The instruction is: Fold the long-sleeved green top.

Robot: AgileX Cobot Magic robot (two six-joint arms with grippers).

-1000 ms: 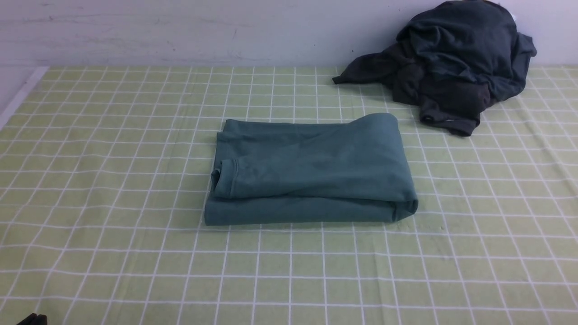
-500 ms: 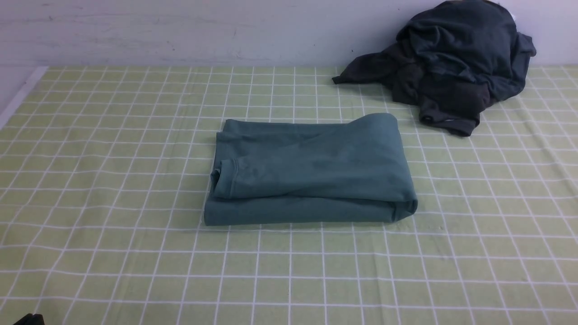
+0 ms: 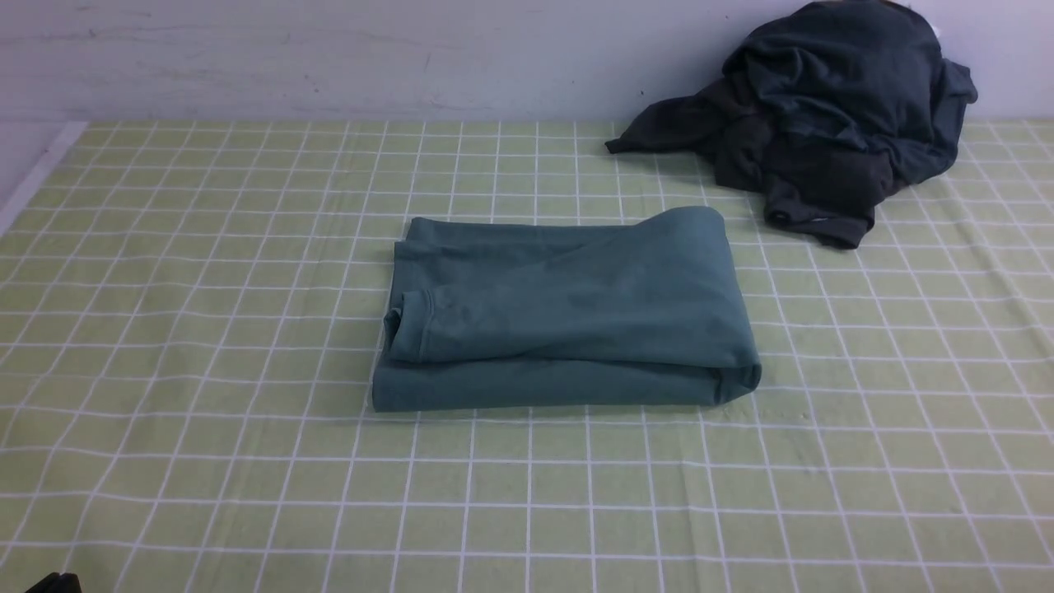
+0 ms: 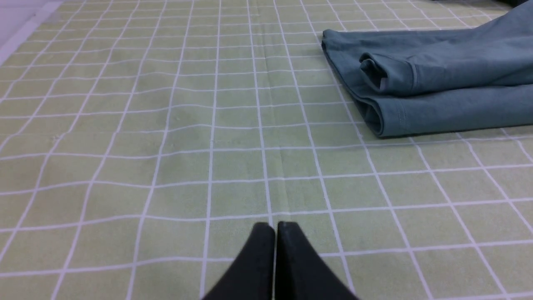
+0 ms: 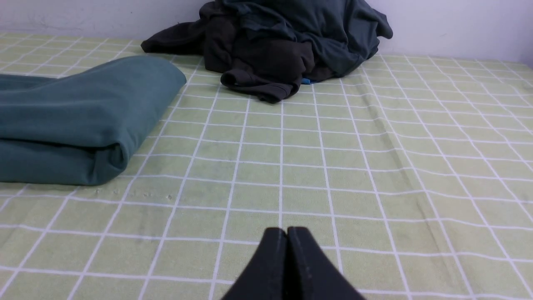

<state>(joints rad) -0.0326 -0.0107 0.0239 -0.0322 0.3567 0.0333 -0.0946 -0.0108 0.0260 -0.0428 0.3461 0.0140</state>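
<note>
The green long-sleeved top lies folded into a compact rectangle in the middle of the checked cloth, one ribbed cuff showing at its left end. The left wrist view has the same folded top well off to one side of my left gripper, which is shut with nothing in it, low over bare cloth. My right gripper is also shut and empty, with the top's rolled end lying apart from it. In the front view only a dark bit of the left arm shows at the bottom corner.
A heap of dark charcoal and slate-grey garments sits at the back right against the wall. The green checked cloth covers the table. The table's left edge runs along the far left.
The dark bit of the left arm at the front view's bottom corner has slipped slightly lower. The folded top has not moved.
</note>
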